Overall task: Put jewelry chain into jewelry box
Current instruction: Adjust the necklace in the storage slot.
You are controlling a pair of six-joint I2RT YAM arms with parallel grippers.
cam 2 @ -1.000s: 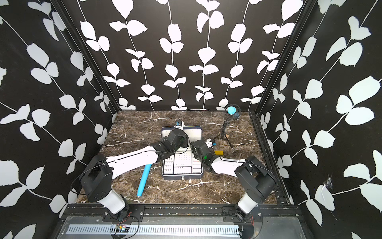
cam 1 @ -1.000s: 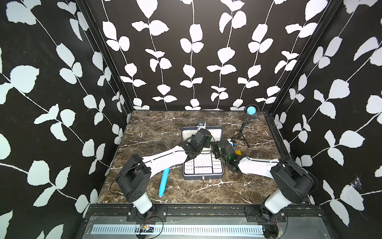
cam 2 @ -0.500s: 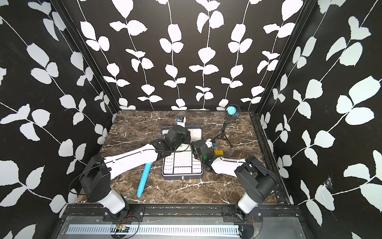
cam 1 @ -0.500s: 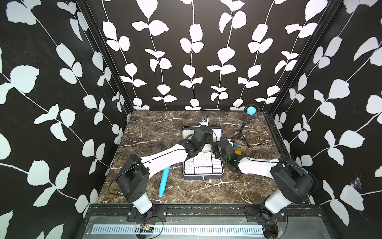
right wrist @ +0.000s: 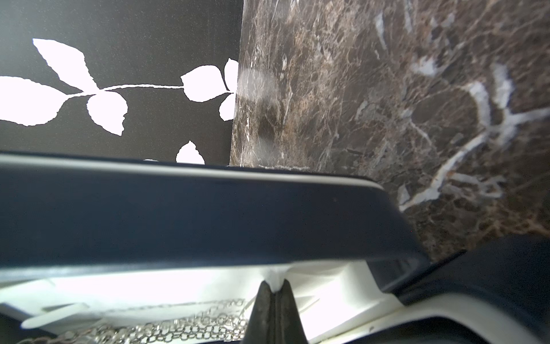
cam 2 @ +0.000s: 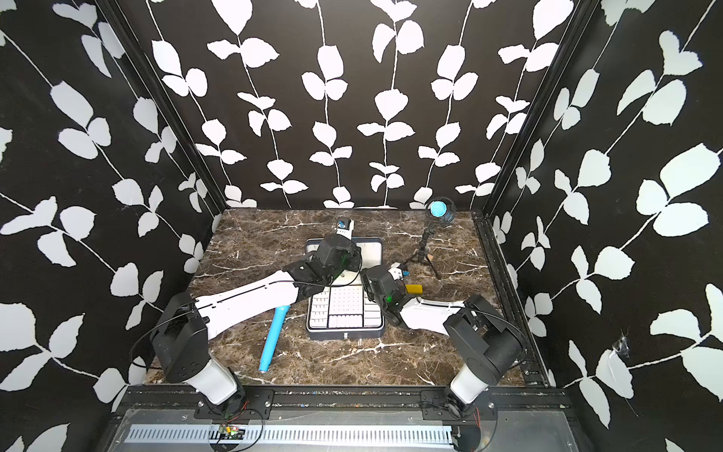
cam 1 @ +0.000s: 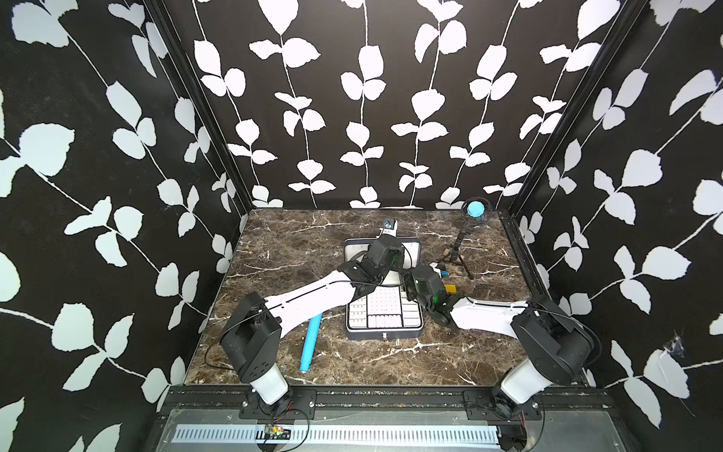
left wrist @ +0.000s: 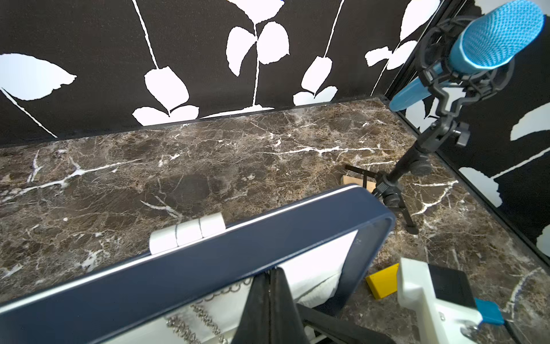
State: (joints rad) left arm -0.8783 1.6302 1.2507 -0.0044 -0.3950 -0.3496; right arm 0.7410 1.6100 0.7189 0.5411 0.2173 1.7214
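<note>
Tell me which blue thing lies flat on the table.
The light blue tube beside the jewelry box: it lies flat, while the blue microphone stands raised on its tripod.

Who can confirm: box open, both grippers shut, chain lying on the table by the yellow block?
Wrong on the chain: it is not on the table but inside the box, on its white lining, as both wrist views show. Box open, left gripper and right gripper shut: correct.

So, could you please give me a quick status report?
Both shut: left gripper, right gripper, tips in the open jewelry box lid. The jewelry chain lies on its white lining. A yellow block sits beside, not blocking.
</note>
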